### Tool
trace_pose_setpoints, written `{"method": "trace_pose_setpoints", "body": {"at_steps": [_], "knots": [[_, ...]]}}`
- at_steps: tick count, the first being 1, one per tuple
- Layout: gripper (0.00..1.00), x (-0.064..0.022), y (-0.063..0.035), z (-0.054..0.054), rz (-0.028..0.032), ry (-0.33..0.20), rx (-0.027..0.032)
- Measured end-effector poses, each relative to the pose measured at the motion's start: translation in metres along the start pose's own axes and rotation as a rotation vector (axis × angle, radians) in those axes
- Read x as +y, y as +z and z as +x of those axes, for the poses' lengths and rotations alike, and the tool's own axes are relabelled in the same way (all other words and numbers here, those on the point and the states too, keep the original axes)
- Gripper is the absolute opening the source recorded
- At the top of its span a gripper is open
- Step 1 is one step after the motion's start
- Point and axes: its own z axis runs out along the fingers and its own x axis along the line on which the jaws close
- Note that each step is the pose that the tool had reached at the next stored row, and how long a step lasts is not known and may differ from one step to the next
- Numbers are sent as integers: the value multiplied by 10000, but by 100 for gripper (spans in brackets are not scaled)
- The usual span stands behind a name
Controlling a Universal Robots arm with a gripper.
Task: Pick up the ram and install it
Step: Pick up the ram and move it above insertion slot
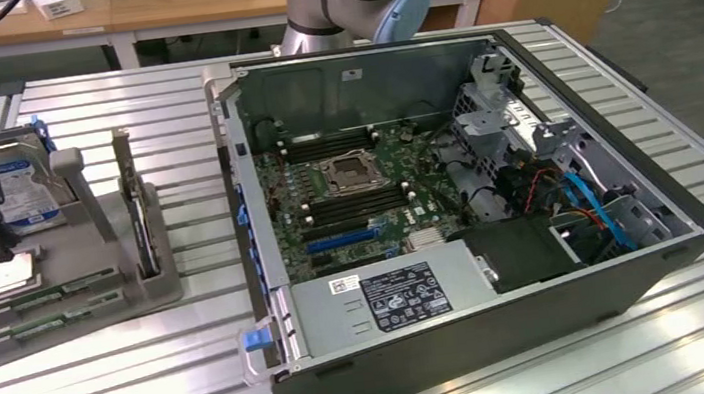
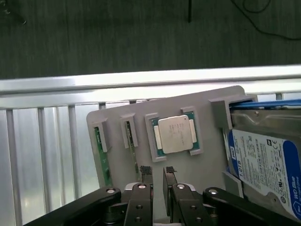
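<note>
- The gripper hangs over the grey holder at the exterior view's left edge. It is well apart from the open computer case, which takes the centre and right.
- The jaws stand with a narrow gap and nothing in it; the holder's bare surface shows between them. I'd say they are set that close because the target is a thin board.
- The ram stands on edge in its own slot of the holder, just beside the processor chip. Its near end sits right by one fingertip, and I can see no contact.
- A second stick lies in the next slot, farther from the chip. The slots keep the boards straight and apart, likely so the fingers can straddle one without nudging the other.
- The hard drive leans in its bracket at the holder's far end, out of the gripper's way.
- In the exterior view the motherboard faces up with the side panel off, so it can be reached from above. The pick-up is not yet made.
</note>
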Motion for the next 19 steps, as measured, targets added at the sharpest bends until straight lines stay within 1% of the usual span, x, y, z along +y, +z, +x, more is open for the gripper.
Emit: {"method": "trace_pose_setpoints", "body": {"at_steps": [8, 9, 14, 19], "knots": [[24, 0, 3, 0, -42, -1428, 102], [24, 0, 3, 0, -46, -1505, 112], [24, -1, 4, 0, -48, -1516, 113], [24, -34, 14, 11, -48, -1516, 113]]}}
